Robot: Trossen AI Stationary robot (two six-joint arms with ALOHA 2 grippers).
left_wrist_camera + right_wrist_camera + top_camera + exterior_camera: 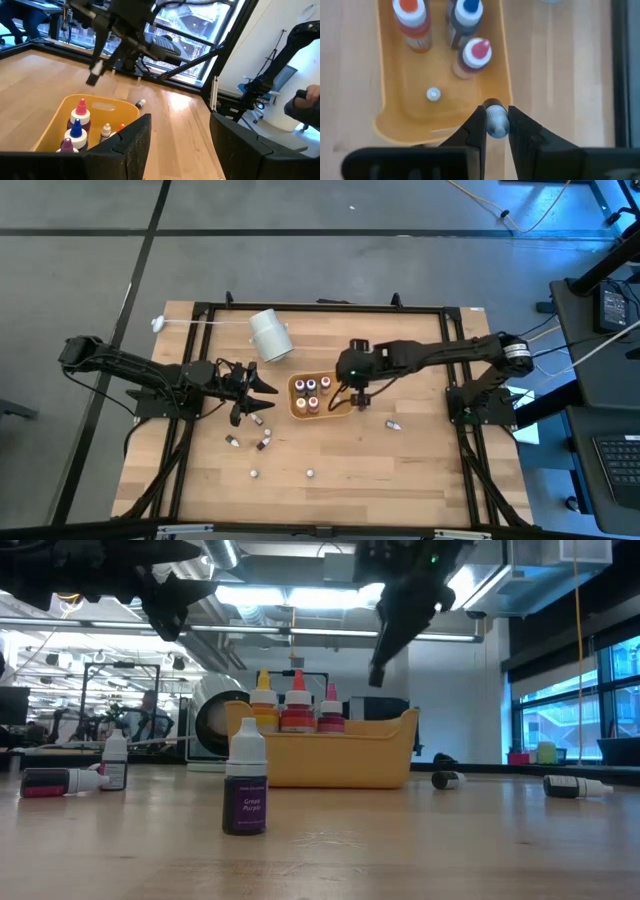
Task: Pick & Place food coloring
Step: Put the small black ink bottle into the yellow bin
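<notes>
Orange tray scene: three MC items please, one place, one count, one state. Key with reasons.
1. Where is the right hand?
A. Over the white cylinder
B. At the end of the orange tray nearer the right arm
C. At the table's front edge

2. How many bottles stand inside the orange tray?
A. Six
B. One
C. Nine

3. What state is the right hand in?
A. Open and empty
B. Shut on the white cylinder
C. Shut on a food coloring bottle

Key:
1 B: the right wrist view shows the right hand just above the end rim of the orange tray.
2 A: the standing bottles show as five with coloured caps plus one small white-capped one.
3 C: the cap of a food coloring bottle sits pinched between the fingers.
</notes>
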